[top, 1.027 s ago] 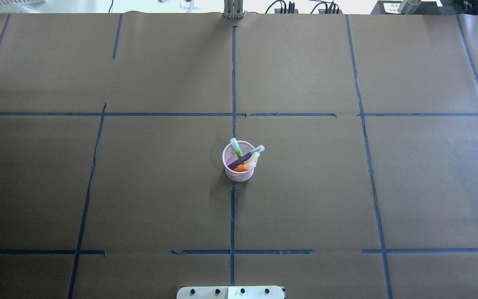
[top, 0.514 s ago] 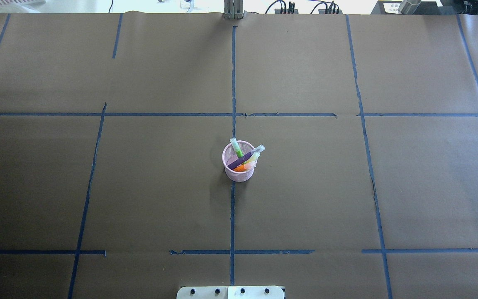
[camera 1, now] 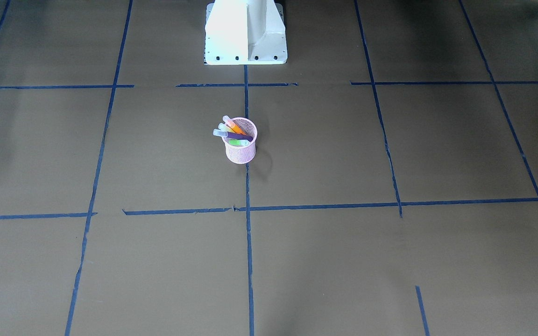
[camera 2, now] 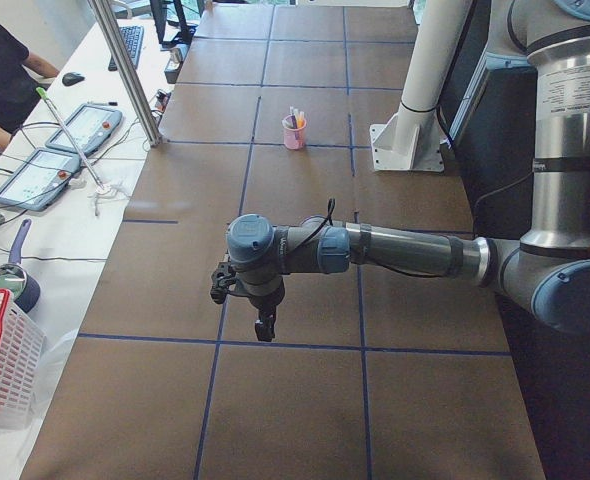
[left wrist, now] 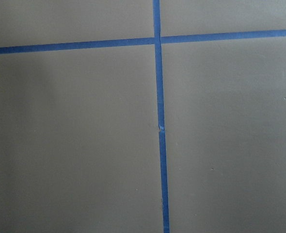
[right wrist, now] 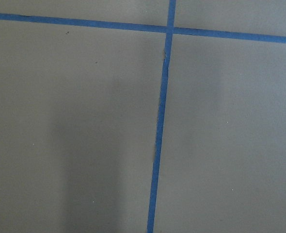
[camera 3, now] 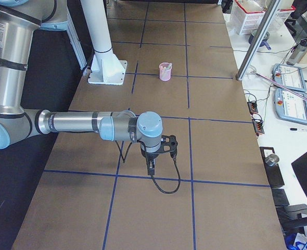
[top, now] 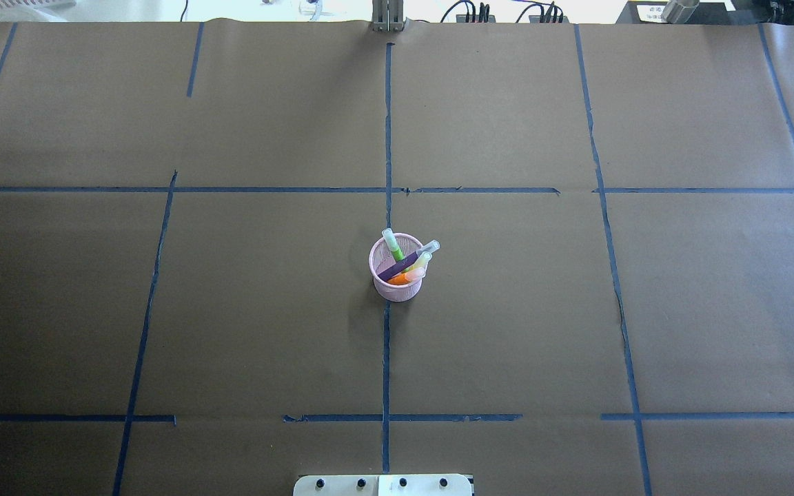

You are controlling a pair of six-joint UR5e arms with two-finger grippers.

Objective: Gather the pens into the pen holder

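Pens (top: 397, 267) lean in the pen holder (top: 397, 291) on the brown, blue-taped table (top: 231, 310). Left gripper (camera 2: 265, 326), right gripper (camera 3: 150, 166): spread or pressed, I cannot tell.

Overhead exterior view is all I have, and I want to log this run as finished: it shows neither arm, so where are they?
Observer: The left arm is stretched out level above the table, far from the pen holder.
Operator: And the right one?
Observer: The right arm is stretched out likewise, the right gripper pointing down at brown paper.
Operator: Anything beneath them?
Observer: Both wrist views show only that paper and blue tape; the jaws' state I cannot tell.
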